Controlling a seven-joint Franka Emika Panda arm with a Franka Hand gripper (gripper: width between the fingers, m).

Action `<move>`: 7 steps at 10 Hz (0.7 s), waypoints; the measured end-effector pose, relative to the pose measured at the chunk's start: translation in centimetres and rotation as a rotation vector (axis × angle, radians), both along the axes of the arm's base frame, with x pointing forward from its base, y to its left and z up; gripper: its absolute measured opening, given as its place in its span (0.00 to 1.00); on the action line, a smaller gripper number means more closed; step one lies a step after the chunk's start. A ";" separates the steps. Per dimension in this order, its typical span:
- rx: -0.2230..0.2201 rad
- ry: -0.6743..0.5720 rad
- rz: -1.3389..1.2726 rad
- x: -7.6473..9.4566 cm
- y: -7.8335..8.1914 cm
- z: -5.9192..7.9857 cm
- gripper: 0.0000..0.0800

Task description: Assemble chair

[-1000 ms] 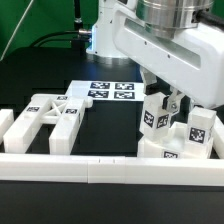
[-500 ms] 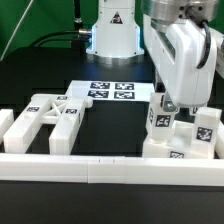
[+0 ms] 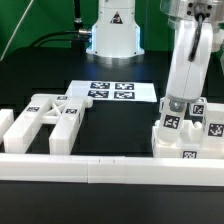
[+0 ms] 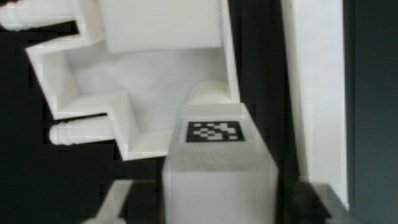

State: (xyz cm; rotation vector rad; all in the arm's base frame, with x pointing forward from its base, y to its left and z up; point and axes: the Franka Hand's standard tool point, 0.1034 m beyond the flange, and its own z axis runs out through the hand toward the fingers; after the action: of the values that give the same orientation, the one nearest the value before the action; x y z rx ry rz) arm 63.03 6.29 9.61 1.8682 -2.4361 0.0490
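Observation:
My gripper (image 3: 177,104) is shut on a white chair leg (image 3: 172,122) with a tag on it. It holds the leg upright against the blocky white seat (image 3: 184,147) at the exterior view's right. A second tagged white part (image 3: 212,126) stands on the seat beside it. In the wrist view the leg (image 4: 217,150) runs between my fingers (image 4: 121,204). The seat (image 4: 125,70), with round pegs on its side, lies just beyond it. One ladder-like frame lies at the exterior view's left.
The marker board (image 3: 112,90) lies flat at mid-table behind the parts. A long white border bar (image 3: 100,168) runs along the front edge, and it also shows in the wrist view (image 4: 338,100). The robot's base (image 3: 113,35) stands at the back.
My gripper has moved to the exterior view's right with the leg. The leg has turned and still stands on the seat. The frame has not moved.

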 end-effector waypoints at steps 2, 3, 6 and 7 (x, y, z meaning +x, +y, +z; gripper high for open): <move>0.001 -0.002 -0.007 0.0 0.1 0.0 0.36; 0.003 0.002 0.046 0.0 0.1 0.0 0.57; 0.011 0.020 0.292 0.0 0.1 0.0 0.80; 0.011 0.023 0.337 0.0 0.1 0.0 0.81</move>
State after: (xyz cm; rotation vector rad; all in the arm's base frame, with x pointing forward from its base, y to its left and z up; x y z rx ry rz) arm 63.03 6.37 9.56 2.2481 -2.0838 0.0315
